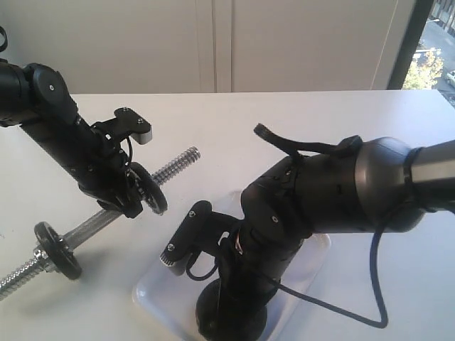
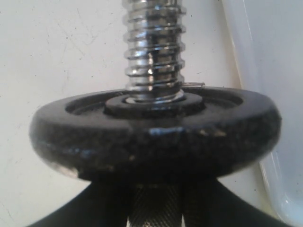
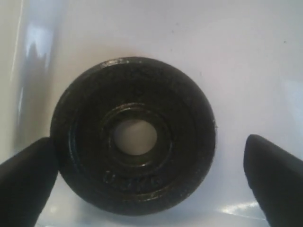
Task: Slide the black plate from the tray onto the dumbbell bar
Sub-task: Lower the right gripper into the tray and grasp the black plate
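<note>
Matte-black round iron plate (image 3: 184, 137), with centre hole and raised rim, lies flat inside the shallow white translucent plastic tray (image 3: 246, 56). Right claw (image 3: 149, 142) is spread wide and straddles it: one finger near the rim, the other apart, nothing held. Best to centre, close evenly on the rim, lift level. Beside the tray, left claw (image 2: 154, 210) clamps the knurled chrome dumbbell bar (image 2: 154, 47) over the white bench (image 1: 284, 121); its coarse threaded end is bare.
</note>
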Action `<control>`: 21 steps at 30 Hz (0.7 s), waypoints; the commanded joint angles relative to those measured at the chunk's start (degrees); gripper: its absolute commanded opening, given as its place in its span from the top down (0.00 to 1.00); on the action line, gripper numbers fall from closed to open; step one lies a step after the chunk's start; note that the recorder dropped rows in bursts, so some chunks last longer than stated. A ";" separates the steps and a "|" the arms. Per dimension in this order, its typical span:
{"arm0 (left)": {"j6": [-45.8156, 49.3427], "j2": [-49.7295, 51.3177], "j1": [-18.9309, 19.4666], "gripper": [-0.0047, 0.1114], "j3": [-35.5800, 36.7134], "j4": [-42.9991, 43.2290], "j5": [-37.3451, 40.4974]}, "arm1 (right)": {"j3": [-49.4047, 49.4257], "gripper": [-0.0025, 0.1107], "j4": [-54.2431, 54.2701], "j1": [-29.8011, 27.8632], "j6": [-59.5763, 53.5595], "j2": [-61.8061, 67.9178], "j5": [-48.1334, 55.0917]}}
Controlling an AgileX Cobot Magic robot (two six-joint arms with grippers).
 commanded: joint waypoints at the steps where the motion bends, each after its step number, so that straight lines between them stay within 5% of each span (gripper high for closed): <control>1: -0.27 -2.68 -0.08 0.96 -0.89 -3.58 0.13 | -0.25 0.05 -1.09 0.21 1.45 1.00 -0.70; 21: -0.27 -2.68 -0.08 0.96 -0.89 -3.58 -0.26 | -0.31 0.10 -13.75 2.29 12.61 6.09 1.56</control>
